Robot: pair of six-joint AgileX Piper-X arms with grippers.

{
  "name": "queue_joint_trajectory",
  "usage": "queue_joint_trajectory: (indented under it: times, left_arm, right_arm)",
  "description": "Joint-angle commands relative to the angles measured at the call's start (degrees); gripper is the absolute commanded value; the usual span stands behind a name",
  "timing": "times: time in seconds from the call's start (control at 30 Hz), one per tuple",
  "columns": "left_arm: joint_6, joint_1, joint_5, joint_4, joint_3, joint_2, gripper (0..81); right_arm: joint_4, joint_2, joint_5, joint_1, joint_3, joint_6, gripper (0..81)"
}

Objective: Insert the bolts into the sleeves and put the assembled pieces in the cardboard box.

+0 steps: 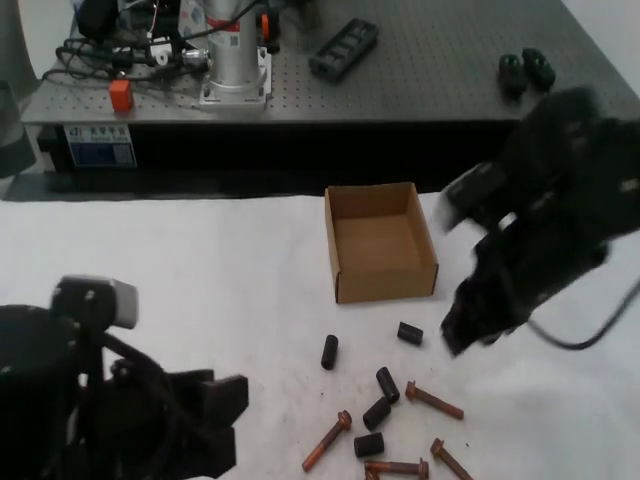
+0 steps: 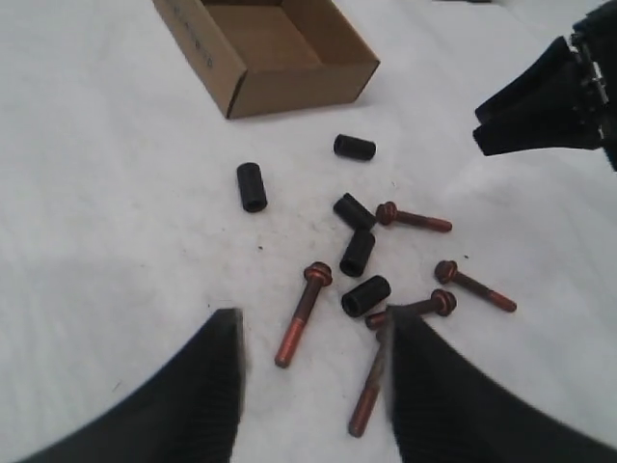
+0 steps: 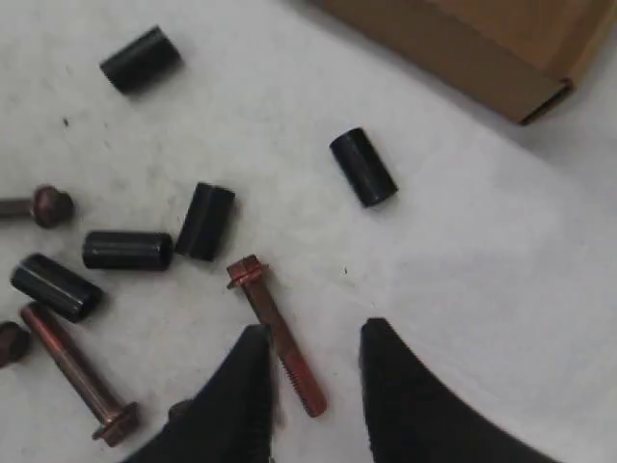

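Right wrist view has the right gripper (image 3: 310, 400) parted and empty over the threaded end of a bolt (image 3: 273, 323), so bolt pickup seems in hand: lower, close, then carry it to the nearest sleeve (image 3: 204, 222) just beyond its head.

copper-coloured threaded metal bolts (image 2: 301, 313) have a dull sheen; short black cylindrical sleeves (image 2: 252, 186) look smooth, faintly glossy; brown cardboard box (image 2: 299, 87) is matt; white bench cover (image 2: 96, 241) looks matt, lightly speckled.

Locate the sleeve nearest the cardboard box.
High view: the sleeve lies on the white cloth just off the cardboard box's near right corner.
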Motion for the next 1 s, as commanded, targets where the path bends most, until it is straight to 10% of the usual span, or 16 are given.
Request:
queue_joint_trajectory:
  times: [0.0, 0.5, 0.7, 0.97]
  left_arm:
    - [0.74, -0.05, 0.81, -0.96, -0.7, -0.14, 33.6]
    - [2.38, -0.05, 3.36, -0.96, -0.7, 1.05, 33.6]
    - [3.4, -0.05, 6.12, -0.96, -0.7, 1.31, 33.6]
    - [12.42, -0.05, 8.75, 3.28, -8.41, 15.66, 26.4]
  right_arm:
    - [1.31, 2.63, 3.11, 1.63, -1.37, -3.1, 23.2]
    - [-3.45, 14.39, 13.29, 8.17, -1.35, -5.12, 22.9]
    - [-4.99, 14.83, 13.23, 8.48, -1.35, -5.12, 0.6]
    - [-4.92, 9.58, 12.54, 4.13, -1.22, 2.69, 2.2]
